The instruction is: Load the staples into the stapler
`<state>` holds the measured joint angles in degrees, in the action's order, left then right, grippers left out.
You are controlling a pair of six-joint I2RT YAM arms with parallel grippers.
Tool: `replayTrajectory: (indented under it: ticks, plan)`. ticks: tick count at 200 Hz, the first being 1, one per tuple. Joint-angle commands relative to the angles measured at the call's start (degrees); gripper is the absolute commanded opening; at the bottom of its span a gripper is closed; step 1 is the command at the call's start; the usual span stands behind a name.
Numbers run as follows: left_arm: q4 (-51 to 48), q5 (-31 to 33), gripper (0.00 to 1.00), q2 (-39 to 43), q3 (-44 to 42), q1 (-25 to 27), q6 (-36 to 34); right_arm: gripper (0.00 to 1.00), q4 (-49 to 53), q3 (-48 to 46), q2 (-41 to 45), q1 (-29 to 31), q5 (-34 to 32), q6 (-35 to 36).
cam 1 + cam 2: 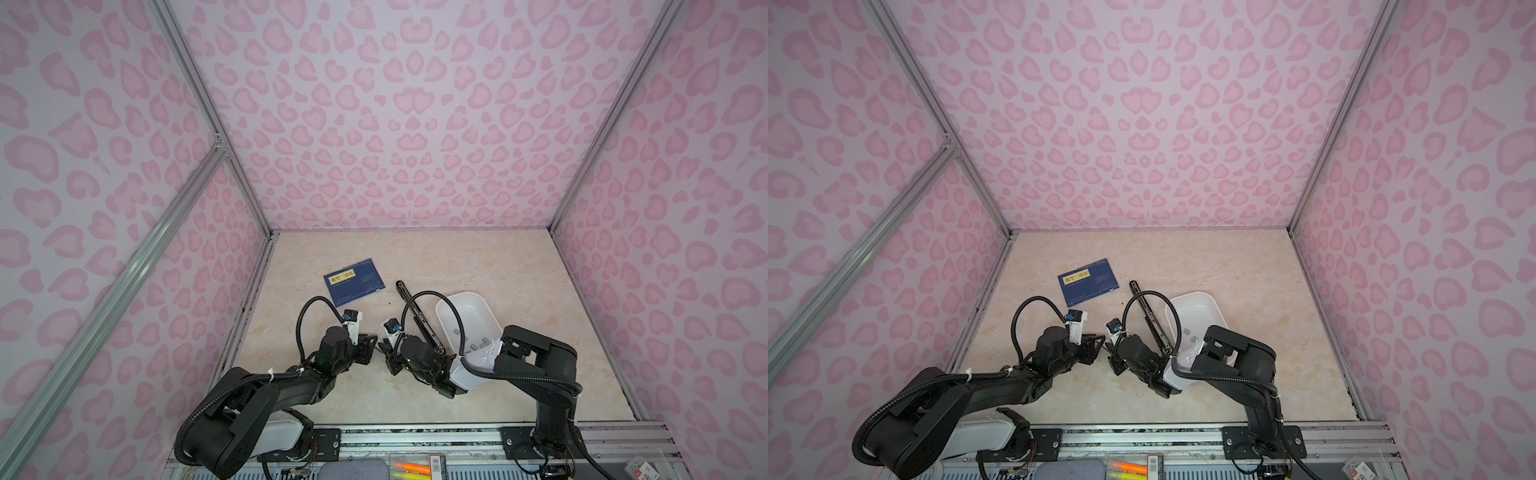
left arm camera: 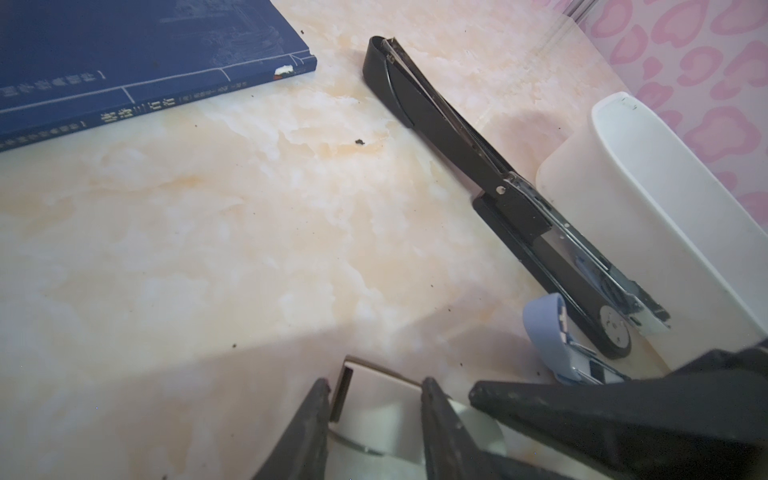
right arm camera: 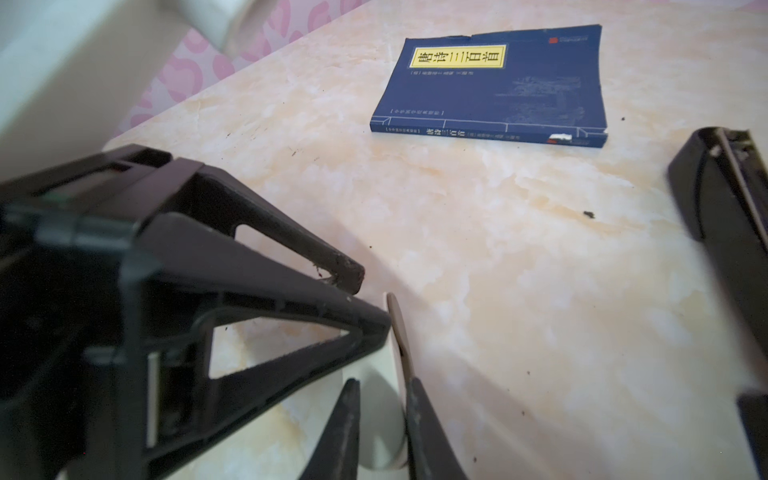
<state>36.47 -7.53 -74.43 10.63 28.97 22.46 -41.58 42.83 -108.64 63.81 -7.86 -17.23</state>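
Note:
A small white stapler [image 2: 386, 409] sits low over the table between both arms, which meet at mid-table. My left gripper [image 2: 376, 383] is shut on its body, a finger on each side. My right gripper [image 3: 383, 381] is shut on the rounded white end of the same stapler [image 3: 380, 415]; one of its fingers [image 2: 582, 409] reaches in beside the left jaws. In both top views the grippers [image 1: 374, 345] [image 1: 385, 347] stand tip to tip. Grey staples [image 1: 457, 331] [image 1: 1187, 331] lie in the white tray [image 1: 482, 307].
A long black stapler [image 2: 498, 187] lies opened out flat beside the tray [image 2: 673, 216]. Next to its base stands a small blue stapler [image 2: 548, 332]. A blue book [image 1: 355, 279] lies further back on the left. Pink patterned walls enclose the marbled table [image 1: 415, 257].

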Motion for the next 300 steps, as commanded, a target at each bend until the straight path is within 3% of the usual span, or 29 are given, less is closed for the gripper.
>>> replayTrajectory:
  ticks: [1, 114, 143, 194, 233, 300]
  plan:
    - [0.1, -0.04, 0.39, 0.77, 0.3, 0.03, -0.4, 0.22, 7.26, 0.86, 0.78, 0.09, -0.52, -0.6]
    - [-4.06, 0.77, 0.41, 4.77, 1.47, 0.06, -0.44, 0.24, 12.03, 4.03, 2.82, 0.09, -0.92, -0.62]
    - [-7.3, 3.02, 0.42, 7.62, 2.87, 0.04, 0.12, 0.37, 13.77, 2.84, 7.24, 0.1, -2.86, -0.43]
    - [-17.6, 2.55, 0.52, 20.31, 6.93, 0.68, 1.08, 0.47, 28.03, -2.01, 17.89, 0.14, -10.8, -3.59]
    - [-18.8, 5.68, 0.63, 25.6, 7.72, 8.26, 4.65, 0.54, 32.35, -9.81, 23.51, 0.09, -10.66, -6.6]
    - [-15.88, 16.01, 0.63, 14.38, 12.9, 21.94, 14.46, 0.58, 32.14, -12.65, 22.91, -0.24, -8.91, -7.8]
